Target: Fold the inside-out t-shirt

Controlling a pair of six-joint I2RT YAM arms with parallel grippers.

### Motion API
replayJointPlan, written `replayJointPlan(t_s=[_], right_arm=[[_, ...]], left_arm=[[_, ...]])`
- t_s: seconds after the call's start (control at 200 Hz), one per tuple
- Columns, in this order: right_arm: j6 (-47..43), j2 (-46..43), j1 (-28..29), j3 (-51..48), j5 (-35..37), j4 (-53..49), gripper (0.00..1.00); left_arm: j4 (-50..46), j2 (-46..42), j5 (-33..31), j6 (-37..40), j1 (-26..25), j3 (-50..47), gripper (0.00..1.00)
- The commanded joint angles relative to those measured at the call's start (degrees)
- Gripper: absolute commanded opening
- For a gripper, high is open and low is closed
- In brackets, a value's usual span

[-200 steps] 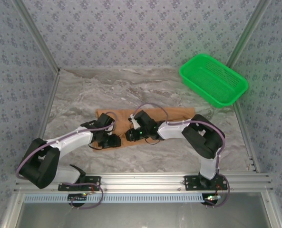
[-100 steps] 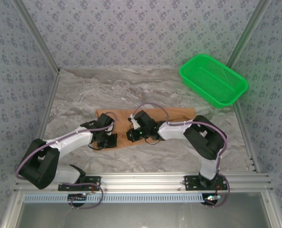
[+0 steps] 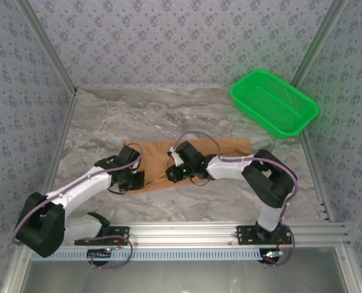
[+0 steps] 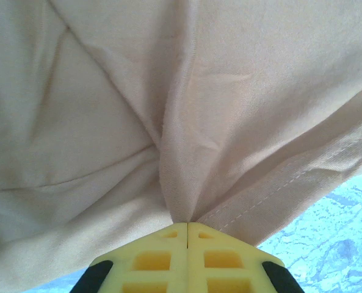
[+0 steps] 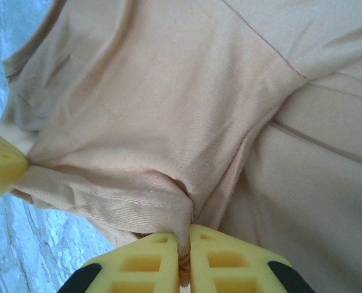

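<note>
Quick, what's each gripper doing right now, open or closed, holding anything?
Left gripper: closed, pinching a fold of the t-shirt.
Right gripper: closed, pinching the t-shirt at a hemmed edge.

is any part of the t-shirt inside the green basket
No, the t-shirt lies on the table, well apart from the green basket at the far right corner.
</note>
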Motion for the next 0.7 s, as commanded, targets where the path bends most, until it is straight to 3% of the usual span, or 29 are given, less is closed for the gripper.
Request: replayJointPlan(t_s=[0.0, 0.145, 0.3, 0.515, 0.695], right_arm=[[-2.1, -0.9, -0.3, -0.4, 0.9, -3.4, 0.15], [-3.7, -1.2, -0.2, -0.1, 1.1, -5.5, 0.21], [-6.5, -4.0, -0.2, -0.3, 1.3, -8.8, 0.27], [-7.9, -7.7, 0.2, 0.1, -0.2, -5.3, 0.31], [-4.6, -1.4, 2.1, 4.5, -0.4, 2.1, 0.31]], left_arm=[[-2.5, -1.6, -1.3, -1.6, 0.4, -0.6, 0.00], [-1.4, -1.4, 0.1, -2.2, 0.3, -2.0, 0.00], [-1.3, -3.1, 1.1, -1.7, 0.3, -1.6, 0.28], [-1.8, -8.7, -2.7, -0.8, 0.7, -0.3, 0.44], [2.6, -7.6, -3.8, 0.7, 9.5, 0.5, 0.47]])
